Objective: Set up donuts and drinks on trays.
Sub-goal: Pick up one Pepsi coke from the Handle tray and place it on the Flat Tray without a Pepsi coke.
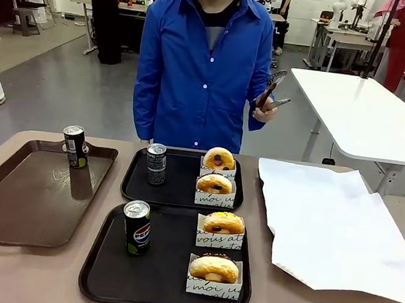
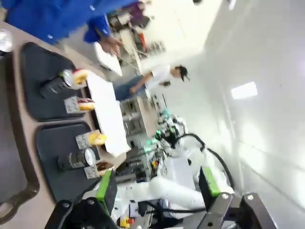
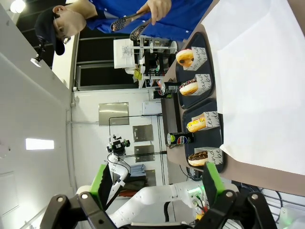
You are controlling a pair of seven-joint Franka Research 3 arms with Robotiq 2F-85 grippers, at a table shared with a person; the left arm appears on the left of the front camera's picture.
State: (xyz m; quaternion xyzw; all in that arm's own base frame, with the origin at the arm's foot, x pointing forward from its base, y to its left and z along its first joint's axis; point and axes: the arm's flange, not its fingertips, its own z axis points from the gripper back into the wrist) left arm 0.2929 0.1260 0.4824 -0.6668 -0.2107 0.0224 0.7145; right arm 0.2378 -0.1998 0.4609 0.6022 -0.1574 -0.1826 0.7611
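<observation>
Two black trays lie mid-table. The near tray (image 1: 167, 268) carries a Pepsi can (image 1: 137, 227) and two sleeved donuts (image 1: 223, 223) (image 1: 214, 268). On the far tray (image 1: 184, 182) stand a can (image 1: 156, 164) and two more donuts (image 1: 219, 158) (image 1: 215, 184). A third can (image 1: 76, 146) stands on the brown tray (image 1: 22, 197) at the left. My left gripper (image 2: 157, 186) is open and empty, high over the table. My right gripper (image 3: 156, 180) is open too, with nothing between its fingers, pointing nearly level across the room.
A large white paper sheet (image 1: 333, 225) covers the table's right side. The person in a blue shirt stands at the far edge and holds metal tongs (image 1: 271, 93) in one raised hand. A white table (image 1: 368, 112) stands behind at the right.
</observation>
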